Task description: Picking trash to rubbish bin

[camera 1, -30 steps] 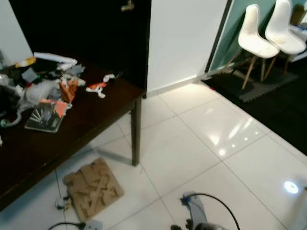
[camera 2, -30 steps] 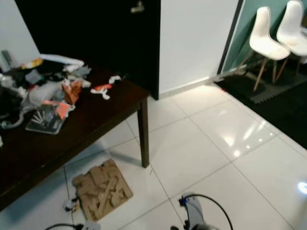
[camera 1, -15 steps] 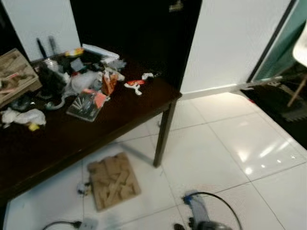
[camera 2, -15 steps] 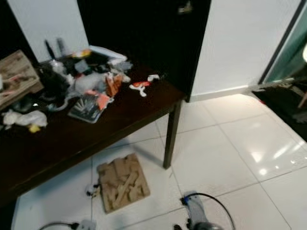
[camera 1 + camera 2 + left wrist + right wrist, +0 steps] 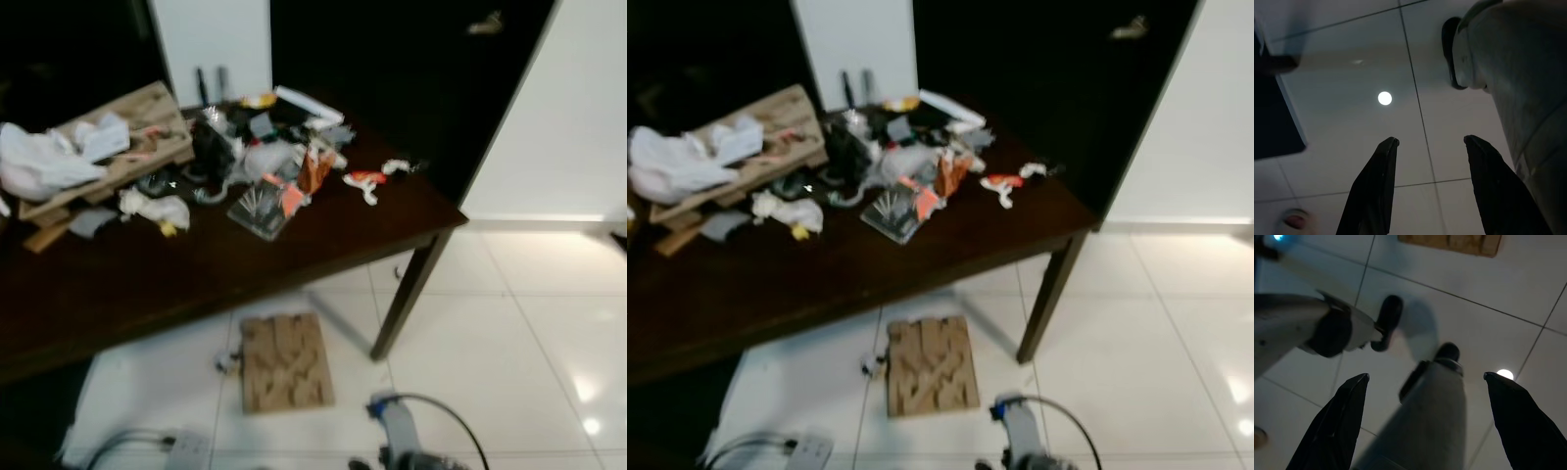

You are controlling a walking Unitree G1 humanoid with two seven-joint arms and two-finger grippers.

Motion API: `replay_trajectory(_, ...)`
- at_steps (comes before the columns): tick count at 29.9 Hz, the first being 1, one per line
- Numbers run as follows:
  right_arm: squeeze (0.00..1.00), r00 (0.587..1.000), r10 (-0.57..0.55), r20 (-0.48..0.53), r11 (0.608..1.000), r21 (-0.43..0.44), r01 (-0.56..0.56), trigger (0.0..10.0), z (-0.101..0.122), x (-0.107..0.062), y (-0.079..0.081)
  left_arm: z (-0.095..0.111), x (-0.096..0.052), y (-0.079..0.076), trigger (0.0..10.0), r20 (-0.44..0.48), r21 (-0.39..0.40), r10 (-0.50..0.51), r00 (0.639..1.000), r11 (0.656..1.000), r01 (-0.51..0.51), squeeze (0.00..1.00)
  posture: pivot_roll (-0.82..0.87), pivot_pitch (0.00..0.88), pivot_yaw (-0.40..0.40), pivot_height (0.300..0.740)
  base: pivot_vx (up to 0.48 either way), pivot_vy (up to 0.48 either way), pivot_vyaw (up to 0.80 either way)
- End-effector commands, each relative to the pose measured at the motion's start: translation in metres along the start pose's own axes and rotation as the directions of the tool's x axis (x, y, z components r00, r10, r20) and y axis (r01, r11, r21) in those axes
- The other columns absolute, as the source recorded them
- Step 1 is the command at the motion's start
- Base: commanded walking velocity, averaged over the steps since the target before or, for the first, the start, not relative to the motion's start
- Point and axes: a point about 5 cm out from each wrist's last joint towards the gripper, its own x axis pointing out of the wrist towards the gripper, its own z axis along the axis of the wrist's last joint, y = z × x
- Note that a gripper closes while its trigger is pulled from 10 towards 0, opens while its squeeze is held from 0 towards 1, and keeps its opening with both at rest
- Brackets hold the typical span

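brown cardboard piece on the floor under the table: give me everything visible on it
The cardboard piece looks like moulded pulp or corrugated packing, tan-brown and roughly rectangular, with raised ridges and grooves across its top. It lies flat on the white tiled floor, partly under the front edge of the dark wooden table and beside its leg. A small white object sits at its edge; the blur hides whether they touch.

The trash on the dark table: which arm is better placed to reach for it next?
Neither clearly: left claw and right claw both hang open over the floor tiles. The trash pile lies toward the left.
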Motion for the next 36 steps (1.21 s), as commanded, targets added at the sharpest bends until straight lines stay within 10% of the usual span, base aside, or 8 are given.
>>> replay_trajectory(1, 0.00, 1.000, 0.008, -0.006, 1.000, -0.005, -0.008, 10.0, -0.0010, 0.0012, 0.0035, 0.0027, 0.0010, -0.0049, 10.0, 0.007, 0.005, -0.019, 1.000, 1.000, 0.019, 0.00, 0.13, 0.067, -0.026, 0.740, 0.000, 0.000, 0.77)
replay_trajectory(36, 0.00, 1.000, -0.009, 0.021, 1.000, 0.019, 0.009, 10.0, 0.0019, 0.0008, 0.0013, 0.0092, 0.0015, -0.0036, 10.0, 0.027, 0.005, -0.006, 1.000, 1.000, 0.006, 0.00, 0.12, 0.062, -0.020, 0.740, 0.000, 0.000, 0.77)
